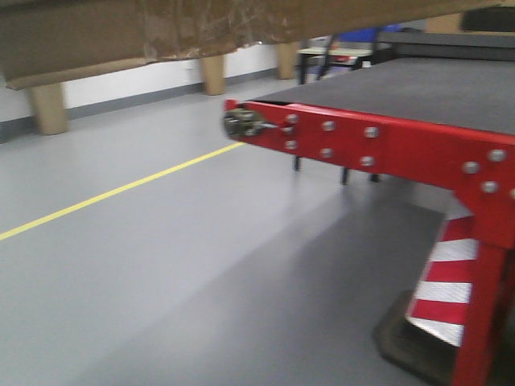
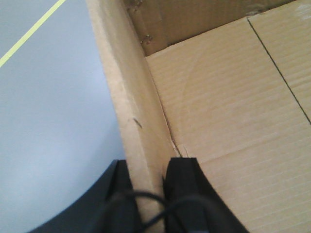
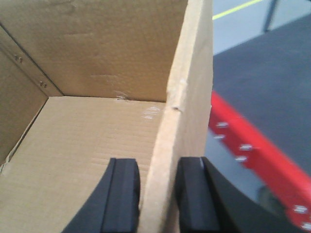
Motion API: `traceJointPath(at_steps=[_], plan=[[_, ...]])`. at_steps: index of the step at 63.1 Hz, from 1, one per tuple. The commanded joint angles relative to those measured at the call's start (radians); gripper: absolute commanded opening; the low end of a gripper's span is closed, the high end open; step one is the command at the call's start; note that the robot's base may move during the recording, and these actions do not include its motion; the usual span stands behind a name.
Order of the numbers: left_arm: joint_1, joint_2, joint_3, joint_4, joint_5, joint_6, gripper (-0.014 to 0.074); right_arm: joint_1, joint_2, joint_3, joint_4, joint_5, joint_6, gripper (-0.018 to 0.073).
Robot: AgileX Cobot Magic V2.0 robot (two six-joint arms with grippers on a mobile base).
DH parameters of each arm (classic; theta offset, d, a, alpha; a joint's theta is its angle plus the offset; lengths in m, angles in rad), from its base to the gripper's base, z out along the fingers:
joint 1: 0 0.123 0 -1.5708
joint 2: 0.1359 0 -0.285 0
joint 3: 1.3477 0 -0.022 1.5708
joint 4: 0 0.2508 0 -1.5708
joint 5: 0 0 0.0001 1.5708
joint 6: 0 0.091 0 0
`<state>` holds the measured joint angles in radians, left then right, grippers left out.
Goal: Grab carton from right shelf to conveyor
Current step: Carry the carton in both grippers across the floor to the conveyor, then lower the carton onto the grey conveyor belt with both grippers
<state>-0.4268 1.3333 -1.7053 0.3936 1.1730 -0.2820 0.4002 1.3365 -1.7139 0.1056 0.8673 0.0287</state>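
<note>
The brown cardboard carton hangs in the air across the top of the front view, its taped lower seam showing. My left gripper is shut on the carton's left wall, one finger outside and one inside. My right gripper is shut on the carton's right wall the same way. The carton's open inside shows in both wrist views. The conveyor, a dark grey belt with a red frame, stands to the right and ahead; it also shows in the right wrist view. The right shelf is out of view.
Grey floor with a yellow line lies below. A red-and-white striped block stands under the conveyor's corner. Cardboard columns and a white wall stand at the back; dark legs show under the belt.
</note>
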Motion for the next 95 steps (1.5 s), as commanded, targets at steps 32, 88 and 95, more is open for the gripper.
traceJointPath(at_steps=[32, 88, 95], plan=[[0.003, -0.008, -0.003, 0.177, 0.032, 0.02, -0.001, -0.007, -0.021, -0.012, -0.027, -0.075, -0.003, -0.0064], [0.003, -0.008, -0.003, 0.177, 0.032, 0.02, -0.001, -0.007, -0.021, -0.012, -0.027, -0.077, -0.003, -0.0064], [0.003, -0.008, -0.003, 0.177, 0.032, 0.02, -0.001, -0.007, -0.021, -0.012, -0.027, -0.077, -0.003, -0.0064]])
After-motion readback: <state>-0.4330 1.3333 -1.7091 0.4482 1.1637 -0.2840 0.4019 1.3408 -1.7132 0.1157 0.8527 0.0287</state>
